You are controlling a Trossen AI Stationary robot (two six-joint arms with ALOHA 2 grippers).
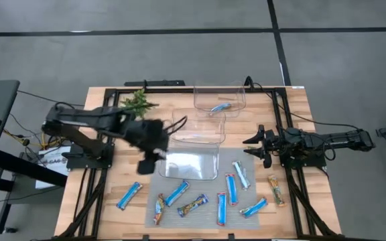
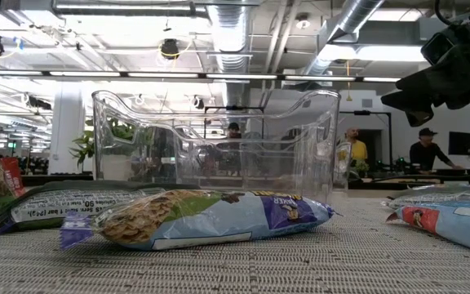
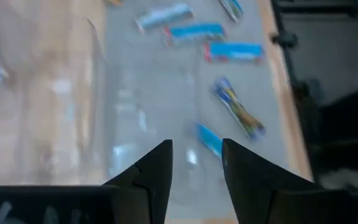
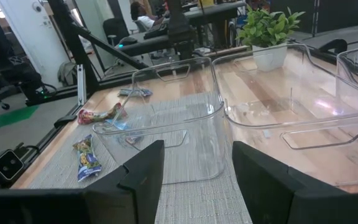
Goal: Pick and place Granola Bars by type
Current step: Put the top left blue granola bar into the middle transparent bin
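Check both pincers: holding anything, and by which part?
Nothing held. Left pincer is open over the near bin; right pincer is open at the table's right side, nothing between its fingers.

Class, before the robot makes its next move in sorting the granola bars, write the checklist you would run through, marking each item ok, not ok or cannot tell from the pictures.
1. Left hand empty and open: ok; the left wrist view shows a gap between its fingers, nothing held.
2. Right hand empty and open: ok; it waits at the table's right side.
3. Bars within reach on the grey mat: ok; several blue bars, a multicolour bar and an orange-brown bar lie loose.
4. Bins upright: ok; three clear bins.
5. Far bin already holds one bar: ok.
6. Near bin's type assigned: cannot tell.
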